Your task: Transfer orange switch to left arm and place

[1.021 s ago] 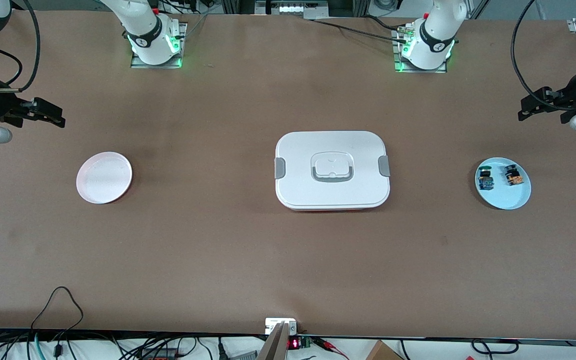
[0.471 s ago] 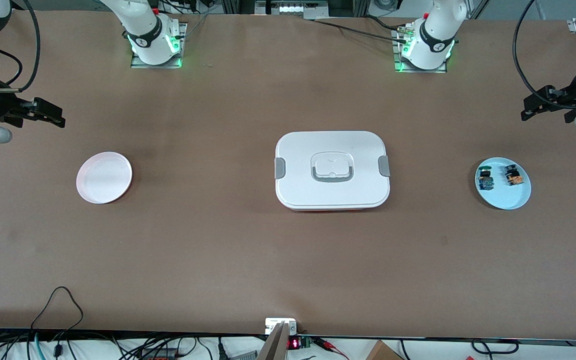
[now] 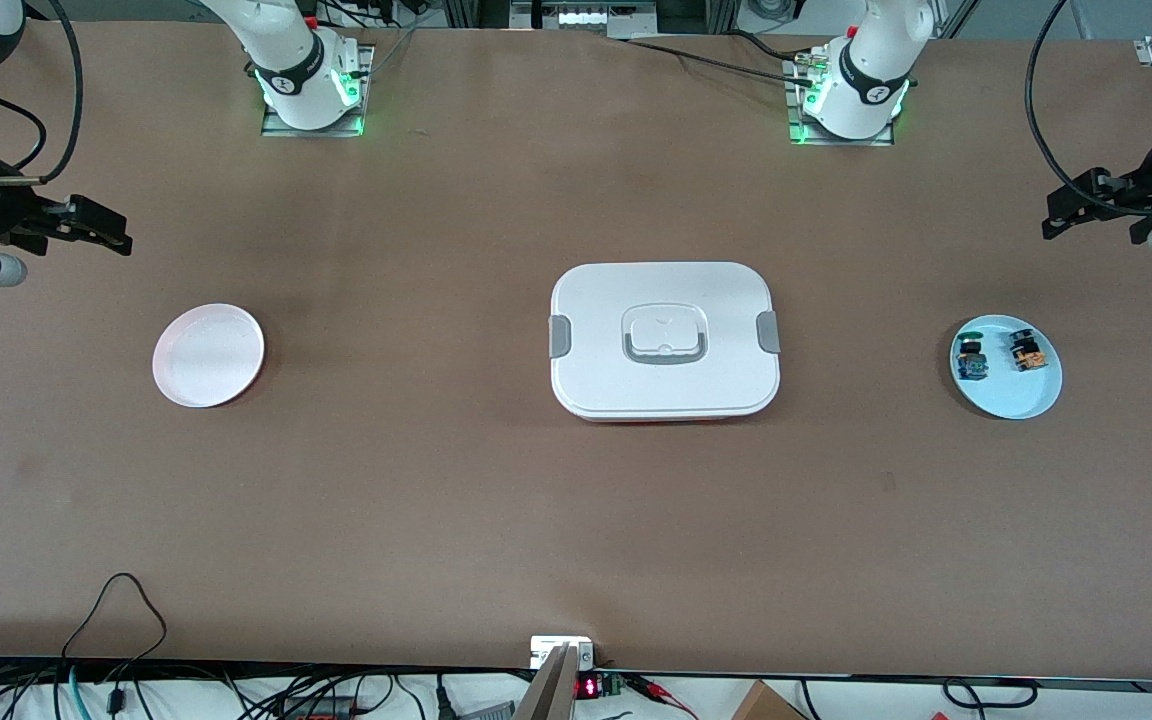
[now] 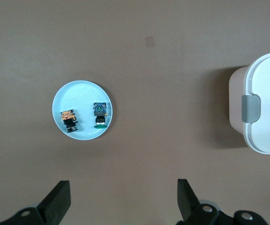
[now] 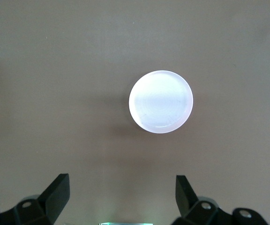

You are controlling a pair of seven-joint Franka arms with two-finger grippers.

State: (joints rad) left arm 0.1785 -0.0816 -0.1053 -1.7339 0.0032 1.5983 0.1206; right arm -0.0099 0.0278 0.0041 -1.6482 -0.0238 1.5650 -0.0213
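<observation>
Tiny black orange-capped switch (image 3: 1026,352) lies on pale-blue round plate (image 3: 1011,400), at left arm's end of tabletop (image 3: 436,480). Left gripper (image 3: 1071,212) nearest, jaws spread, empty. Right gripper (image 3: 101,230) waits, jaws spread. White lidded box (image 3: 664,340) between.

Even overhead lighting, frames sharp. Soft short shadows under box (image 3: 665,340) and pink plate (image 3: 208,355). Mild glare on pink plate, right wrist view.
</observation>
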